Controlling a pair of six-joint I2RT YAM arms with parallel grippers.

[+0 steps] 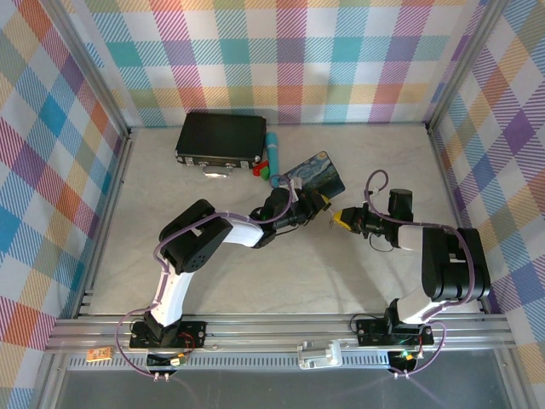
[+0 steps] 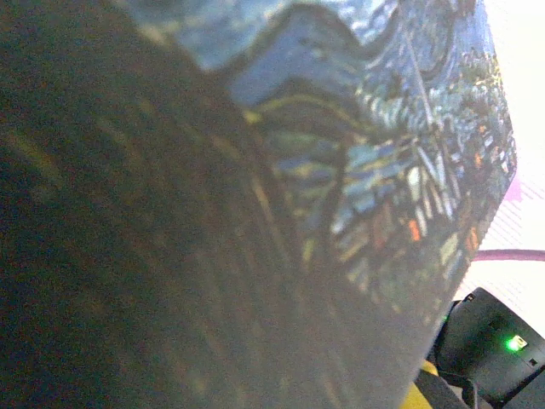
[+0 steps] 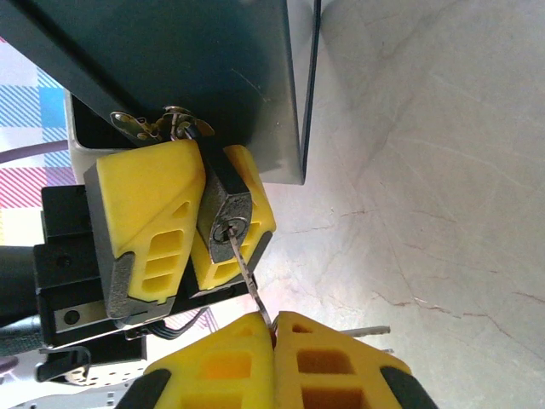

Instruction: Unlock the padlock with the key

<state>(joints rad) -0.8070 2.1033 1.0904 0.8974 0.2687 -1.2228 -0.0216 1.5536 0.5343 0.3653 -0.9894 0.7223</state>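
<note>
**Key at the keyhole, turn not yet made**

I had the left gripper clamped on the padlock, which hung from the hasp of the blue tin near mid-table. The right gripper was pinched shut on the key (a sliver of a thing), its tip in the keyhole; how deep, I couldn't tell. Next, I judged, came a straight push home, then a gentle wrist roll. I counted one padlock, at least two keys, one tin, one black case.

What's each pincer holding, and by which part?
Right pincer pinches the key by its rear end, blade tip in the keyhole. Left pincer clamps the padlock by its body sides.
</note>
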